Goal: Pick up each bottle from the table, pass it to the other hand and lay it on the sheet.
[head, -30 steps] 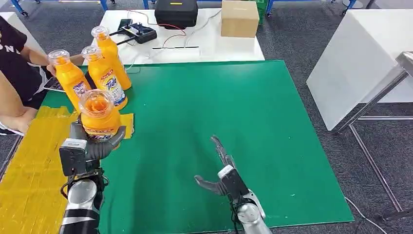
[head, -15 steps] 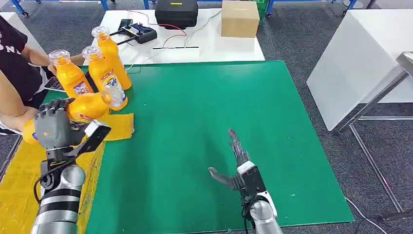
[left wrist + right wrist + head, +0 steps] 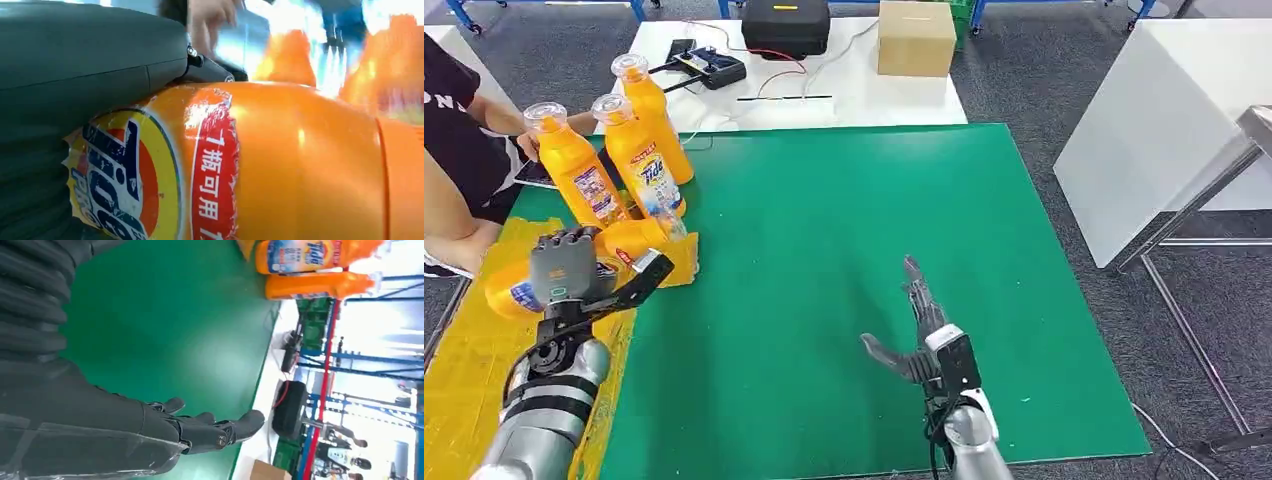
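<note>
- Four orange plastic detergent bottles are in play: three standing orange bottles [image 3: 609, 160] sit upright in a cluster at the far left corner of the green-topped bench [image 3: 844, 250], and one held orange bottle [image 3: 579, 265] lies on its side in the grasp of the left hand [image 3: 564, 268], over the yellow sheet [image 3: 484, 380] at the bench's left edge.
- Held that way, the bottle points its clear cap toward the standing cluster and its base toward the person in a black shirt [image 3: 454, 130] seated at the left.
- Judging by its full orange colour, the bottle is probably filled, so heavy for its size, with the load toward the base; the walls look stiff but glossy, likely slick.
- Best hold, as I judge it, is round the labelled mid-body, where the paper label [image 3: 150, 180] offers more friction than bare plastic; the narrow neck would let it swing.
- Right hand [image 3: 919, 335] hovers over the green surface, well apart from the bottle, fingers spread and holding nothing.
- Hard to tell: whether the bottle already rests on the sheet, since the left hand covers its middle; the left wrist view is blurred beyond the label, and the base is partly hidden.
</note>
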Available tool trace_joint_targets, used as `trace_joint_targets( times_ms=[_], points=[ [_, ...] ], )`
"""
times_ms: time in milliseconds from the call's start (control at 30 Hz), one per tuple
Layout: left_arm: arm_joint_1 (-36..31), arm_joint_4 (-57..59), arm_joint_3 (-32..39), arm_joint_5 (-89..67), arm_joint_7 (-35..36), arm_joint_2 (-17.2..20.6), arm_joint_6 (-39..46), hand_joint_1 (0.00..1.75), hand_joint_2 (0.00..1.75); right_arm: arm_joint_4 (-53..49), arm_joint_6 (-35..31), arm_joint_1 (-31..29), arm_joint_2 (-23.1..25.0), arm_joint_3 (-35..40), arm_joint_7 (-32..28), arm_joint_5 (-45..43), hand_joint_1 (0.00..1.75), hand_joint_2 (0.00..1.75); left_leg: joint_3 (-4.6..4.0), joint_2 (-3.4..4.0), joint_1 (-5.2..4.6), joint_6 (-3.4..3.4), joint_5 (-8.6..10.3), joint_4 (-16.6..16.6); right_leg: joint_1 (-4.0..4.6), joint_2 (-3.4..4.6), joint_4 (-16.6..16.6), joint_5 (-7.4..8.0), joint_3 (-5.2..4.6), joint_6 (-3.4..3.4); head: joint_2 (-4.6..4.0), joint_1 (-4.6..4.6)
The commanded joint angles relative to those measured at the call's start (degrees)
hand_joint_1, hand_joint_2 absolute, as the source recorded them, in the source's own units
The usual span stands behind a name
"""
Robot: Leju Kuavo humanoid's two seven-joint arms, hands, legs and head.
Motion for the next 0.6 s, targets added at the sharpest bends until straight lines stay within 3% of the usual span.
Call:
trace_joint_targets(
  times_ms=[33, 200, 400, 533, 567, 600],
  points=[
    [-4.22, 17.68, -4.76, 4.29, 2.23, 0.51, 0.79, 1.75, 1.75, 1.92, -0.99, -3.06, -1.75, 1.13, 0.10, -2.03, 0.00, 1.75, 0.08, 0.02, -0.02, -0.03, -0.01, -0.04, -0.04, 0.00, -0.02, -0.01, 0.09, 0.00, 0.00, 0.00],
    [-3.31, 21.05, 2.52, 2.51, 1.34, -1.46, 0.79, 1.75, 1.75, 3.01, -1.07, -3.55, -1.63, 1.65, 0.37, -1.97, 0.00, 1.75, 0.10, 0.07, 0.04, -0.06, -0.03, -0.03, 0.03, 0.04, -0.06, 0.00, 0.13, -0.02, 0.00, 0.02],
    [-4.08, 23.69, 4.75, 1.83, 0.68, -1.08, 0.79, 1.75, 1.75, 3.41, -1.20, -3.64, -1.87, 1.51, 0.44, -1.96, 0.00, 1.75, 0.09, -0.02, 0.04, -0.08, -0.03, -0.03, 0.03, -0.06, -0.05, -0.02, 0.13, -0.03, 0.02, 0.04],
    [-4.34, 24.29, 5.03, 1.50, 0.81, -0.99, 0.79, 1.57, 1.75, 3.56, -1.22, -3.65, -1.82, 1.52, 0.57, -1.91, 0.00, 1.75, 0.14, 0.02, 0.04, -0.10, -0.01, -0.04, 0.02, -0.03, -0.04, 0.00, 0.17, -0.04, 0.00, 0.02],
    [-4.37, 24.32, 5.21, 1.49, 0.73, -1.04, 0.79, 1.34, 1.75, 3.63, -1.23, -3.64, -1.79, 1.53, 0.60, -1.90, 0.00, 1.75, 0.12, 0.02, 0.02, -0.08, 0.00, -0.04, 0.01, -0.02, -0.05, 0.02, 0.13, -0.03, 0.00, 0.02],
    [-4.32, 24.30, 5.54, 1.28, 0.66, -1.14, 0.79, 0.02, 1.75, 3.76, -1.26, -3.67, -1.77, 1.52, 0.63, -1.88, 0.00, 1.75, 0.15, 0.04, 0.05, -0.11, 0.00, -0.03, 0.04, -0.02, -0.05, 0.02, 0.17, -0.05, 0.00, 0.04]
  ],
)
